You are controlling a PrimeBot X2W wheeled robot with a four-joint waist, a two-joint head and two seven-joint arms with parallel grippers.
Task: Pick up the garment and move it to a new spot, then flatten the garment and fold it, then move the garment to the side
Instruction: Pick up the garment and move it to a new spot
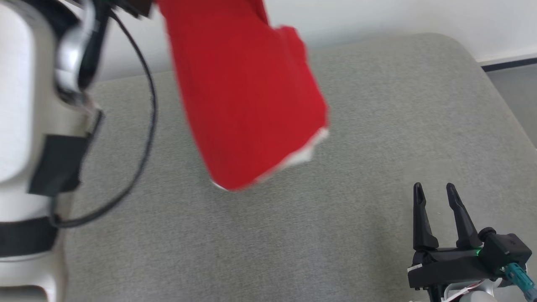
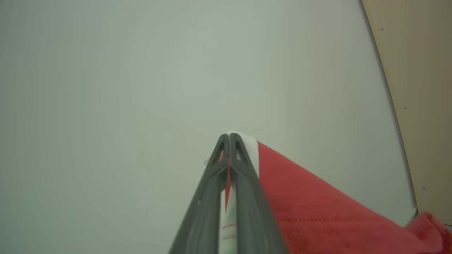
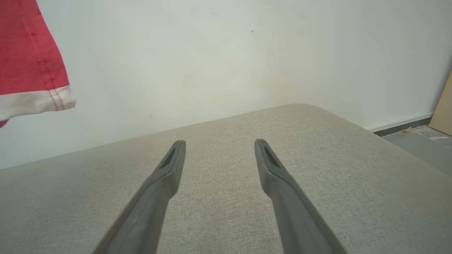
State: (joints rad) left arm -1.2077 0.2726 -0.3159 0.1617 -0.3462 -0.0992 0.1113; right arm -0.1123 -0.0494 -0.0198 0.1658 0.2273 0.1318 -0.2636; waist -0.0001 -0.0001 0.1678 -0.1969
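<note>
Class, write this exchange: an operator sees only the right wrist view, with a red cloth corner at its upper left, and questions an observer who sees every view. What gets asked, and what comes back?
Operator: What is holding the garment?
Observer: The left gripper, shut on its white edge.
Operator: Where does it hang relative to my gripper?
Observer: In the head view it hangs over the middle of the grey cushion, while the right gripper sits open at the lower right, apart from it.
</note>
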